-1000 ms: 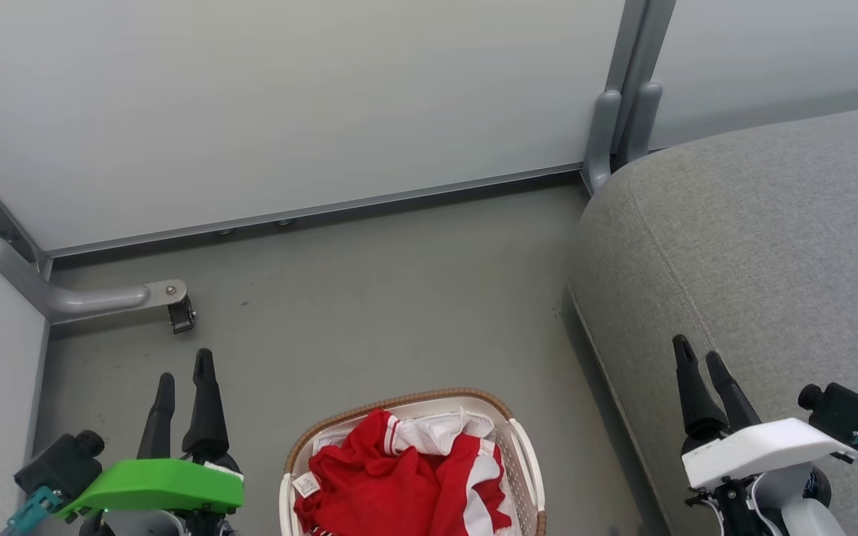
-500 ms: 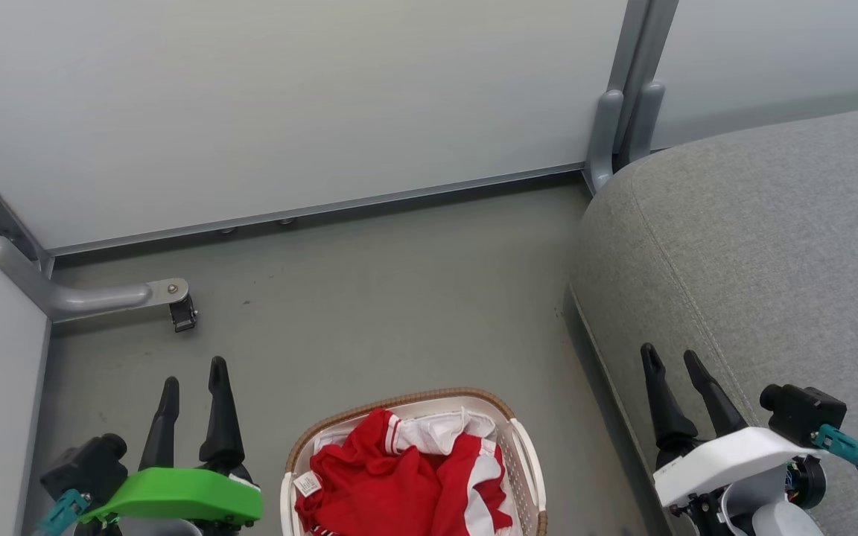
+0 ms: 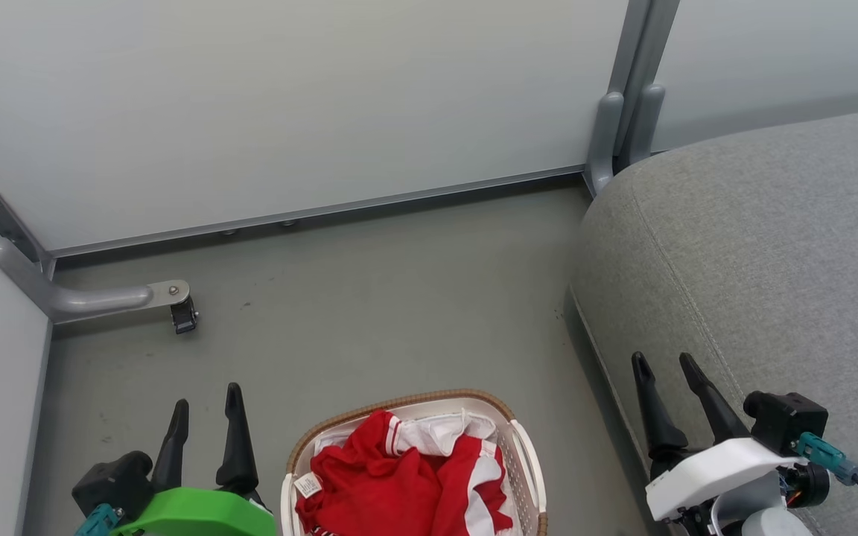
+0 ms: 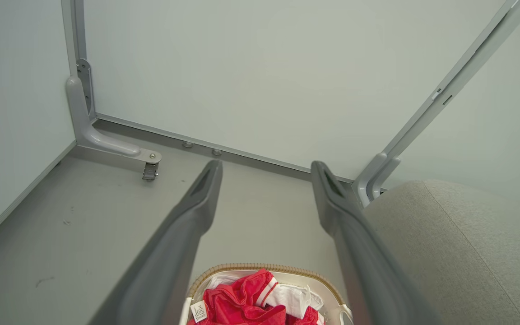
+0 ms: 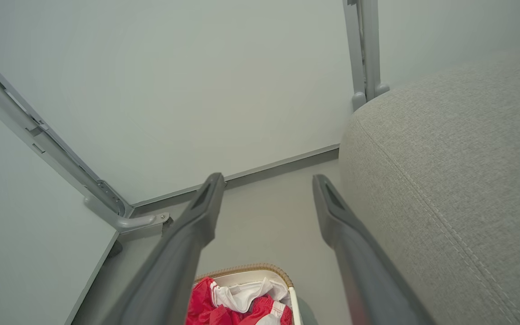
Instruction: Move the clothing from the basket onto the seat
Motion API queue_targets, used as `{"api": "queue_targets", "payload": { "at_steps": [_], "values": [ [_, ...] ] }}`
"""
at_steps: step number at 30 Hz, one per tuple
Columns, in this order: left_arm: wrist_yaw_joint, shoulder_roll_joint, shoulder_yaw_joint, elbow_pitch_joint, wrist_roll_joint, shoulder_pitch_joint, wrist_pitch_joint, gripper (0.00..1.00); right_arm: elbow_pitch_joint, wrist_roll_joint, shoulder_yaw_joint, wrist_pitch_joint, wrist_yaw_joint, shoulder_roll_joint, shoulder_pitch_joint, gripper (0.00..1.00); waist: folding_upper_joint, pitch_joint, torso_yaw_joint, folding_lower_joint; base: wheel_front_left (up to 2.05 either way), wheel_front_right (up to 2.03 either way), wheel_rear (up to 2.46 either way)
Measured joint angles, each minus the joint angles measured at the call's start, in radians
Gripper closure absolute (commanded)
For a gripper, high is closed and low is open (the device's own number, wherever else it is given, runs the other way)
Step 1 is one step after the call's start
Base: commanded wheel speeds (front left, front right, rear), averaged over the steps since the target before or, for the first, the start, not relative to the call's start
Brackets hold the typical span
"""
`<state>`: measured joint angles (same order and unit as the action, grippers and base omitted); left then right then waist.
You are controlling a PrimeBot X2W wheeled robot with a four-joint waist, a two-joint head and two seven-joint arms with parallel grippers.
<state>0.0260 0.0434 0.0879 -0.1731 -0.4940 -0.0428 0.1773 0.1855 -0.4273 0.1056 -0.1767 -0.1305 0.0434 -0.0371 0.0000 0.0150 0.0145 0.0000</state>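
Observation:
Red clothing (image 3: 392, 484) with white panels and a small white label lies heaped in the cream basket (image 3: 526, 465), which stands on the floor at the bottom centre of the head view. The grey seat (image 3: 764, 246) fills the right side. My left gripper (image 3: 205, 398) hangs open to the left of the basket, nothing between its fingers. My right gripper (image 3: 663, 365) is open too, above the seat's front edge. In the left wrist view the clothing (image 4: 237, 302) and basket (image 4: 264, 268) sit low between the open gripper (image 4: 264, 169). The right wrist view shows clothing (image 5: 201, 300), basket (image 5: 246, 269), seat (image 5: 458, 158) and the open gripper (image 5: 264, 180).
Pale partition panels (image 3: 287, 97) close off the far side and left. A grey support foot with a caster (image 3: 179, 316) juts onto the floor at the left. An upright post (image 3: 626, 112) stands at the seat's far corner. Grey floor (image 3: 399, 298) lies between basket and wall.
Both grippers have drawn toward the basket: the left one moved right and down, the right one moved left. Both stay open. The clothing and basket have not shifted.

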Motion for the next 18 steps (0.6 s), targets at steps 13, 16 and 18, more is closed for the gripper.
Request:
{"api": "queue_targets", "payload": {
  "at_steps": [13,16,18],
  "values": [
    [-0.006,0.001,0.015,-0.009,0.091,-0.015,0.028,0.00,-0.002,0.111,0.021,-0.027,0.000,0.001,0.008,0.00,0.0000,-0.007,0.008,0.0000,0.00,0.00,0.00],
    [-0.006,0.001,0.017,-0.010,0.117,-0.022,0.036,0.00,-0.003,0.131,0.029,-0.035,0.000,0.002,0.010,0.00,0.0000,-0.009,0.009,0.0000,0.00,0.00,0.00],
    [-0.008,0.001,0.019,-0.011,0.130,-0.024,0.038,0.00,-0.003,0.149,0.035,-0.037,0.000,0.002,0.011,0.00,0.0000,-0.009,0.010,0.0000,0.00,0.00,0.00]
  ]
}}
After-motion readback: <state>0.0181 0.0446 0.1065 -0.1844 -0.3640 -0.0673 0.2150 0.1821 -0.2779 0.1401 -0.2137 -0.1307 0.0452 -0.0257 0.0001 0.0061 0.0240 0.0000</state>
